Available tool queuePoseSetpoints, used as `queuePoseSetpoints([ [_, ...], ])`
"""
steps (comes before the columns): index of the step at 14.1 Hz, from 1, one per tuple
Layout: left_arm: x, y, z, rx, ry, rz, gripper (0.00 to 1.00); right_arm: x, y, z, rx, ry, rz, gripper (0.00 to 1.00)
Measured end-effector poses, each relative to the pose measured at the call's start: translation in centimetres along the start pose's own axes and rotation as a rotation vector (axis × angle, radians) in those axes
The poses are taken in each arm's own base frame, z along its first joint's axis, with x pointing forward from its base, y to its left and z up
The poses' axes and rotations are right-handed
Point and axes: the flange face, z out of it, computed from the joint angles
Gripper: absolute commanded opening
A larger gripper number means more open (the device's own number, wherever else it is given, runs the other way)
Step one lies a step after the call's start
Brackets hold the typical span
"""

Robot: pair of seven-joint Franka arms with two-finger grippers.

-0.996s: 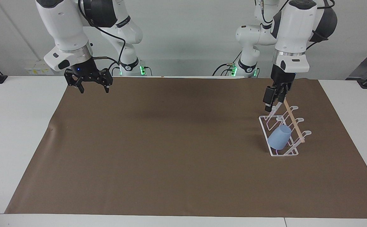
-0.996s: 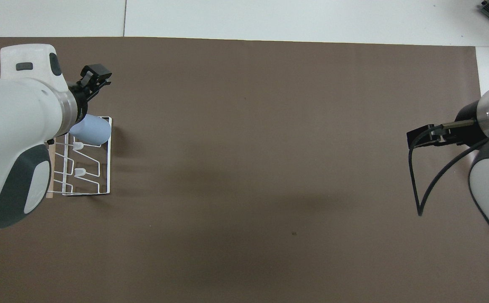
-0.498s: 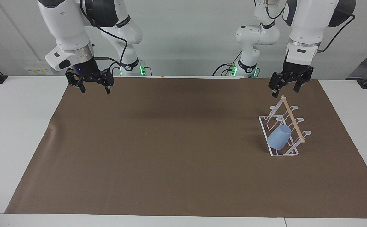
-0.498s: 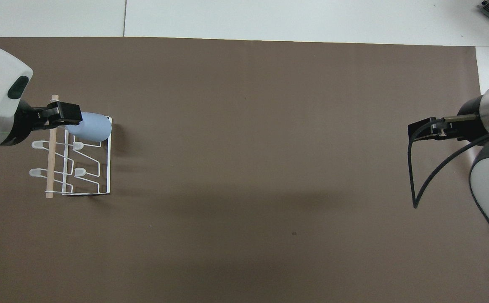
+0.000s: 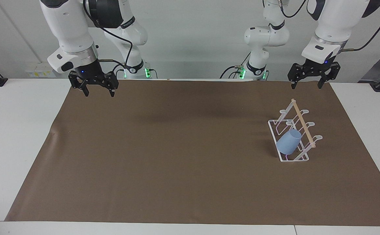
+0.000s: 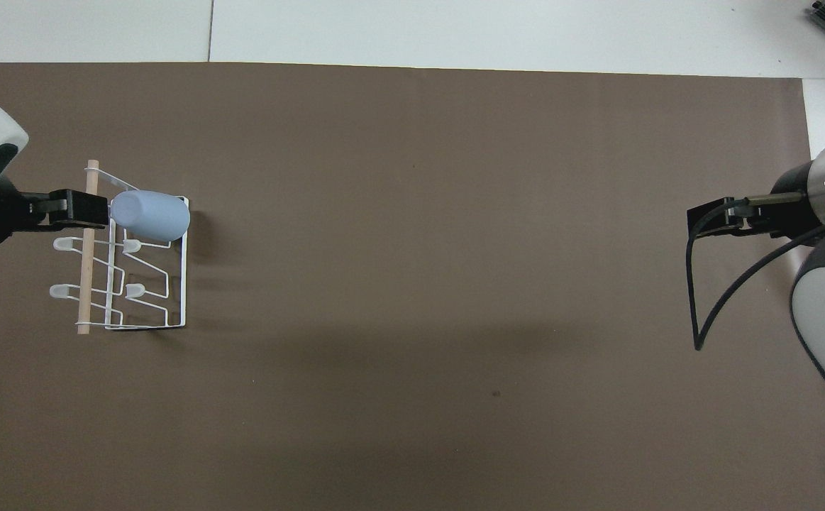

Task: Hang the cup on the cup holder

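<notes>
The small light-blue plastic cup [image 5: 288, 145] sits tilted on a prong of the white wire cup holder with the wooden dowel [image 5: 302, 124], on the brown mat [image 5: 176, 147] toward the left arm's end. The left gripper [image 5: 308, 85] hangs empty above the rack, well clear of the cup, fingers spread. The right gripper [image 5: 97, 92] waits over the mat's other end, fingers also apart and empty.

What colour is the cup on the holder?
Light blue; the cup shows best in the facing view.
</notes>
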Motion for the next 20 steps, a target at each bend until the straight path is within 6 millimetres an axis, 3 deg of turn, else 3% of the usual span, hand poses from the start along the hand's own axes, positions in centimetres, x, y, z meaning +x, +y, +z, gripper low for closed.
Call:
queuePoseSetpoints([
  [6, -0.2, -1.4, 0.6, -0.080, -0.016, -0.022, 1.00, 0.1, 0.1, 0.0, 0.001, 0.010, 0.003, 1.00],
  [12, -0.4, -1.0, -1.5, -0.082, 0.003, -0.008, 1.00, 0.3, 0.8, 0.1, 0.001, 0.018, 0.007, 1.00],
  [20, 0.5, -1.1, -0.3, -0.080, 0.019, 0.016, 1.00, 0.3, 0.9, 0.2, 0.001, 0.017, -0.003, 1.00],
])
